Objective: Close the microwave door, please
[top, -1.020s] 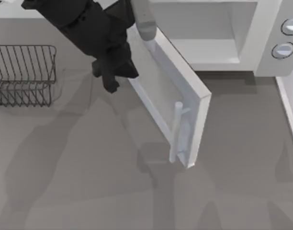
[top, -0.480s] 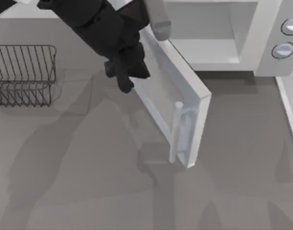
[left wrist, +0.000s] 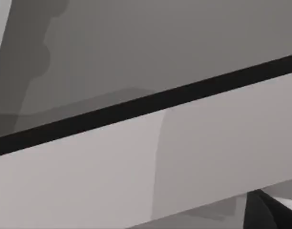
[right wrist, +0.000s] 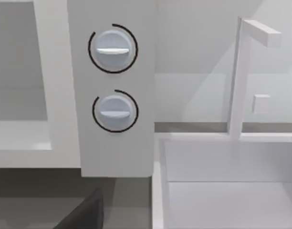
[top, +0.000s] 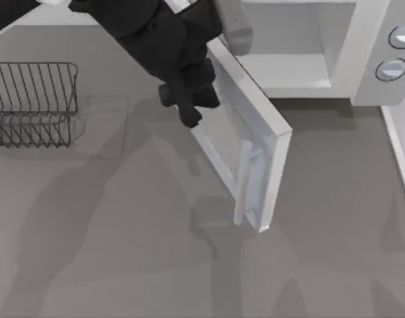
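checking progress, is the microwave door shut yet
No, in the top view the microwave door swings out from the microwave, leaving its cavity exposed.

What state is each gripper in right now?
Left gripper: at the door, fingers cannot be told.
Right gripper: cannot be told.

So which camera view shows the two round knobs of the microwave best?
The right wrist view: both knobs face the camera, whole, one above the other on the microwave side panel. The top view catches them at its right edge, the upper one cut off. The left wrist view adds nothing.
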### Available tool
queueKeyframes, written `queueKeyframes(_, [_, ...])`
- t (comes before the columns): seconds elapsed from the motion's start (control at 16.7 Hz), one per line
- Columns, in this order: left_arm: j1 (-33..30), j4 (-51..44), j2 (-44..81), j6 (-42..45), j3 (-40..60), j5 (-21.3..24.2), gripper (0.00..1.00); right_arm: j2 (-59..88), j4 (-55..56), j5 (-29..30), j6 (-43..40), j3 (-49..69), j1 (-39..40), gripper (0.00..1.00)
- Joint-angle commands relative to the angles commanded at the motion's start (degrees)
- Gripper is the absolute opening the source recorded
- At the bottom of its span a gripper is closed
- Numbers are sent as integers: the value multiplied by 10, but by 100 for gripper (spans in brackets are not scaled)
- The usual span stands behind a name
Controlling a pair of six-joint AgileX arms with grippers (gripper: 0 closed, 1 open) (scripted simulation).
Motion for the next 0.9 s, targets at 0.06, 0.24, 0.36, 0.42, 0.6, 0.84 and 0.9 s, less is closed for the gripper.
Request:
queueKeyframes(0.06, [-4,1,2,-3,4,-2,0,0,0,0,0,0,0,100])
queueKeyframes(0.24, [-3,1,0,-4,3,-1,0,0,0,0,0,0,0,100])
queueKeyframes(0.36, [-7,2,5,-8,8,-3,0,0,0,0,0,0,0,100])
queueKeyframes(0.42, [-12,2,9,-13,13,-4,0,0,0,0,0,0,0,100])
queueKeyframes(0.6, [-26,3,23,-27,30,-10,0,0,0,0,0,0,0,100])
queueKeyframes(0.84, [-25,4,21,-28,30,-10,0,0,0,0,0,0,0,100])
queueKeyframes(0.9, [-27,3,23,-29,32,-10,0,0,0,0,0,0,0,100])
